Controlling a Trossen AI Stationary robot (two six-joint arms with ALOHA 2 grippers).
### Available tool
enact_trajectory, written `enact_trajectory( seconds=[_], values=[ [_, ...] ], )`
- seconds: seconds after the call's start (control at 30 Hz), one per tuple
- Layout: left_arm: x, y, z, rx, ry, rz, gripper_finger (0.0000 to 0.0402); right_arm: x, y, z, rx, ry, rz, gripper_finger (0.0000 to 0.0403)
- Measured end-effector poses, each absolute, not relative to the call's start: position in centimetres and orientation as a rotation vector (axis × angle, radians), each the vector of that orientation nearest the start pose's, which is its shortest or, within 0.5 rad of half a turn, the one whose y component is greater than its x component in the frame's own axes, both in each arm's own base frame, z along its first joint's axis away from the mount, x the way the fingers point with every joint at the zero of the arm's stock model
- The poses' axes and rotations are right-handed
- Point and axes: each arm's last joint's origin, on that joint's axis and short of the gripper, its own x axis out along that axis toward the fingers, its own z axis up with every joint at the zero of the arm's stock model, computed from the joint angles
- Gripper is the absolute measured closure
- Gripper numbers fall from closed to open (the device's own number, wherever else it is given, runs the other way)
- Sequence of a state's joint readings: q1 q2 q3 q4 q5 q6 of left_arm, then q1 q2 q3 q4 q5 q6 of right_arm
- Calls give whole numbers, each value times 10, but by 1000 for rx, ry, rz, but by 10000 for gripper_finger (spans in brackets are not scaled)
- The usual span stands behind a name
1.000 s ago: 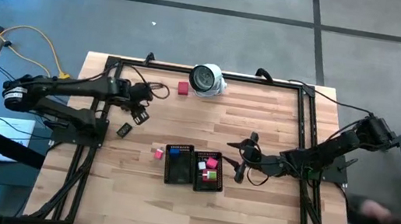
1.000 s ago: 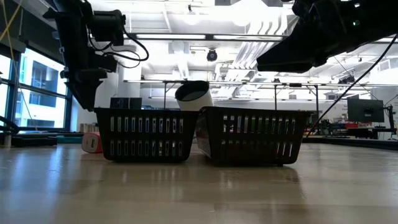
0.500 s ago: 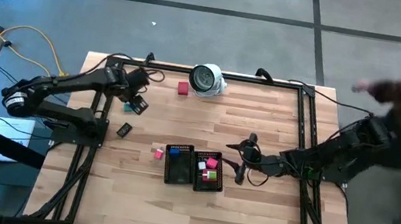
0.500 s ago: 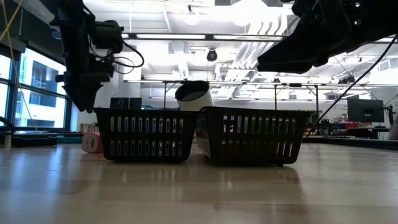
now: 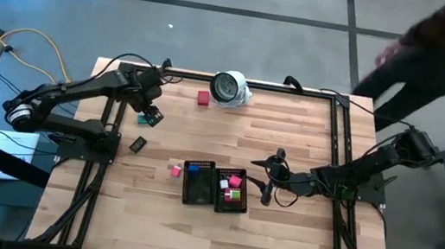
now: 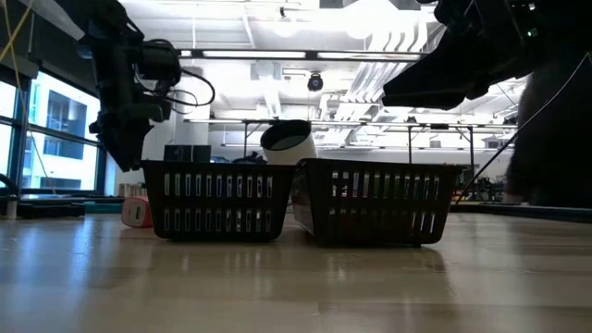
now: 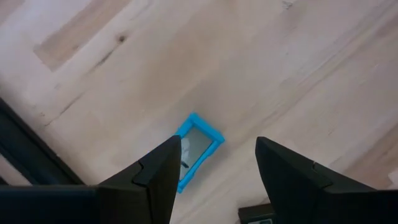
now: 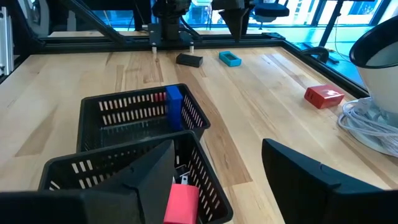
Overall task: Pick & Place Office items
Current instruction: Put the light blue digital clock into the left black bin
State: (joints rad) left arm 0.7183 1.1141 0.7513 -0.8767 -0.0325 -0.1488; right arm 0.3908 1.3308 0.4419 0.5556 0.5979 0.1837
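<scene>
The blue piece (image 7: 198,148) lay flat below the left gripper's (image 7: 217,168) open jaws, not yet lined up for grasping.

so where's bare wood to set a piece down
Free: the broad strip between the trays and the near table edge, and the middle patch between the white round object and the trays. Crowded: beside the right gripper and under the left gripper.
</scene>
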Motion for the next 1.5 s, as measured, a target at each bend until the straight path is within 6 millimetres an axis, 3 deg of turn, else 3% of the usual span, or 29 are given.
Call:
enact_trajectory(
  seconds=[0.47,0.93,1.23,1.5],
  values=[
    [144,140,192,-630,1281,736,202,233,79,178,52,273,-219,174],
    [168,129,164,-621,1449,628,202,233,79,177,57,274,-211,174],
    [172,127,161,-622,1456,565,202,233,79,177,57,274,-210,174],
    [191,118,164,-536,1367,435,202,233,79,177,58,275,-206,174]
  ],
)
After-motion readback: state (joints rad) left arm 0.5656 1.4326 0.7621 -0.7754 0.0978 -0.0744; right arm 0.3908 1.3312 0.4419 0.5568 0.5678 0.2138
